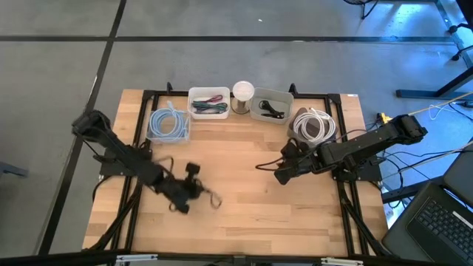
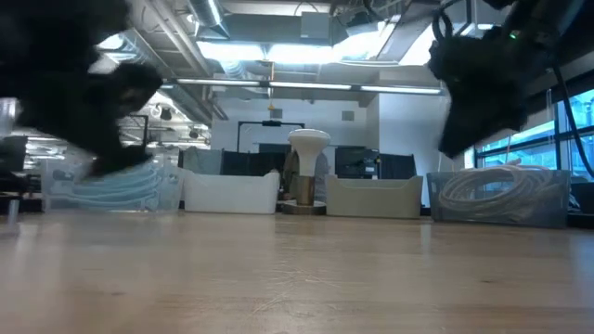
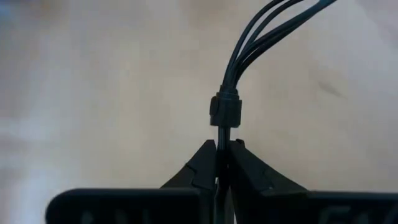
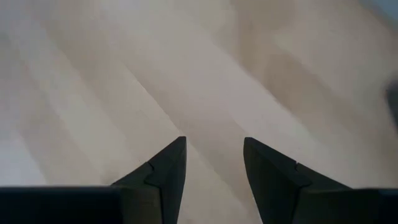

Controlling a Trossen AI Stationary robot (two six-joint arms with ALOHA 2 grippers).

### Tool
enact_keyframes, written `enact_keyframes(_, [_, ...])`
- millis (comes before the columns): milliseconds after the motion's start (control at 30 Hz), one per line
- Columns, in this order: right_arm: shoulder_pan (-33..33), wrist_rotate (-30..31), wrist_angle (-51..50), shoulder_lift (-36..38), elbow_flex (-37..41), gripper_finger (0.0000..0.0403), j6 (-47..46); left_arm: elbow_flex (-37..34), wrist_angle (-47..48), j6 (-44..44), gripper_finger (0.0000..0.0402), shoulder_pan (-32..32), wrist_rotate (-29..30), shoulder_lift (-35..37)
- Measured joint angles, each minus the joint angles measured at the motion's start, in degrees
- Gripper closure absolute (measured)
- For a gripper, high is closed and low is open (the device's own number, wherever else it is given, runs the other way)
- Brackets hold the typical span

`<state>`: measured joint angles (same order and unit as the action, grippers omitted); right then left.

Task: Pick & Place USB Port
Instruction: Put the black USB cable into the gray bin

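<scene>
Clamped on a black cable bundle [image 3: 239,46], the left end effector [image 3: 222,163] should lift steadily above the table [image 1: 251,207]; the right end effector [image 4: 214,163], fingers apart, waits.

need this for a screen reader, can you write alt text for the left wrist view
The left gripper is shut on a black cable, pinching it just below a bundling tie, with several thin black strands fanning away above it. Behind lies the light wooden table, blurred.
</scene>
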<state>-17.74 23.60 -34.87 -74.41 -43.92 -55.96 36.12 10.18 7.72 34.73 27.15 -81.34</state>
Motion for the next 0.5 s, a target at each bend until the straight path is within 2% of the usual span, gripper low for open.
enact_keyframes(100, [0.0,5.2,8.4,0.0,-0.3,0.024,6.2,0.0,-1.8,-6.6,0.0385,-4.7,2.9,6.4])
enact_keyframes(200, [0.3,14.4,16.0,0.0,-0.3,0.024,15.4,0.0,-3.4,-13.8,0.0385,-9.7,-0.1,13.3])
enact_keyframes(300, [1.4,21.8,22.7,0.0,-0.3,0.024,20.1,0.0,-5.4,-20.0,0.0385,-15.4,-1.7,19.2])
enact_keyframes(433, [5.1,20.6,31.1,0.1,-0.3,0.024,33.3,0.1,-8.7,-26.5,0.0385,-23.8,-5.7,25.3])
enact_keyframes(500, [7.3,19.4,35.6,0.1,-0.3,0.024,39.6,0.1,-11.9,-28.7,0.0385,-28.6,-9.5,27.2])
